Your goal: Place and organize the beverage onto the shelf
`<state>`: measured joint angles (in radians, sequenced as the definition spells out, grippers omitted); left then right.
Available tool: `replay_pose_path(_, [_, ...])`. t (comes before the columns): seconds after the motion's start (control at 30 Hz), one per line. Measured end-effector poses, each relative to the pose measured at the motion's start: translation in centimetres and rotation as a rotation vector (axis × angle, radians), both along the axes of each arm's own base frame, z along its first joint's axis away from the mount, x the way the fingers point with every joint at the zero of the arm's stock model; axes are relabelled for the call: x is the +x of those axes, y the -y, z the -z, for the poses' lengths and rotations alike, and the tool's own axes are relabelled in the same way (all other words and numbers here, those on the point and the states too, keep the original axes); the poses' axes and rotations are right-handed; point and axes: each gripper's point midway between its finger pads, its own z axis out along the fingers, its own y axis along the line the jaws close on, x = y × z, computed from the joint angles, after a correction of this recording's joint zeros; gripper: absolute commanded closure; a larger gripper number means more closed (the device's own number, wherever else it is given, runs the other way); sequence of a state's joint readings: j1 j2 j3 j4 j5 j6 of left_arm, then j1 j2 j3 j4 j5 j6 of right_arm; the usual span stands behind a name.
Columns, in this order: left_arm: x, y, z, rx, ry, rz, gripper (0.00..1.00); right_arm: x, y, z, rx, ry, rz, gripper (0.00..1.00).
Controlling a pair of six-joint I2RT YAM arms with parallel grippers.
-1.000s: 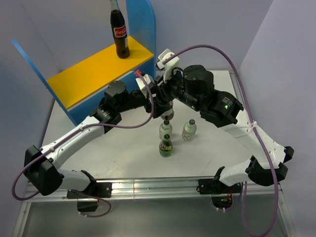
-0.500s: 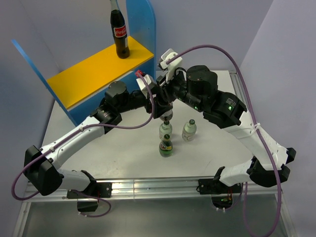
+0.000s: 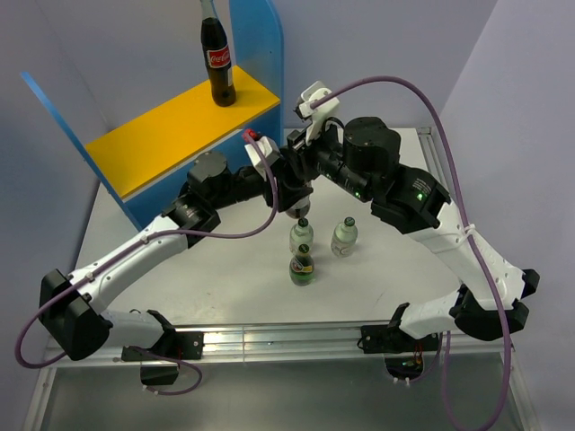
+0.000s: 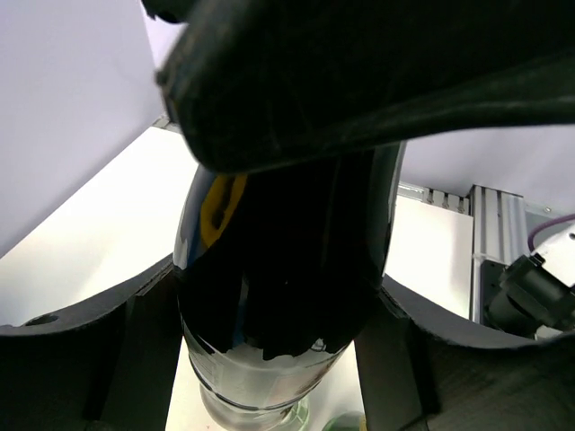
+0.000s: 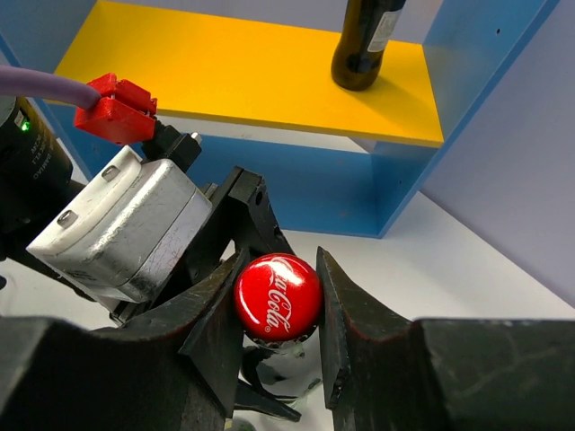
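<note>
One cola bottle (image 3: 218,63) stood on the shelf (image 3: 162,130), while the second cola bottle (image 4: 278,296) hung over the table (image 3: 225,269), right gripper (image 5: 277,303) clamped at its red cap and left gripper (image 4: 269,359) flanking its body, grip unclear, with three small bottles (image 3: 302,268) left to place.

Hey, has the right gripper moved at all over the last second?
Yes. From above, the right gripper rose slightly, red cap still clamped.
</note>
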<state>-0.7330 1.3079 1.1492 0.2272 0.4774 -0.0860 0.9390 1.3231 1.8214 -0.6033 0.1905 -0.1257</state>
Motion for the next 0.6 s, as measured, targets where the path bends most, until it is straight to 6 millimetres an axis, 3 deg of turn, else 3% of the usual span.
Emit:
replay_pose_path(0.23, [0.5,-0.6,-0.9,-0.031,0.014,-0.070,1.00,0.2,-0.3,-0.7,0.026,0.020,-0.001,0.73])
replay_pose_path(0.5, [0.7,-1.9,-2.2,-0.069,0.034,-0.139,1.00,0.1,-1.0,-2.3,0.092,0.047,-0.025,0.52])
replay_pose_path(0.6, [2.2,-2.9,-0.8,-0.056,-0.022,-0.231,1.00,-0.7,-1.2,-4.3,0.161,0.079,-0.055,0.43])
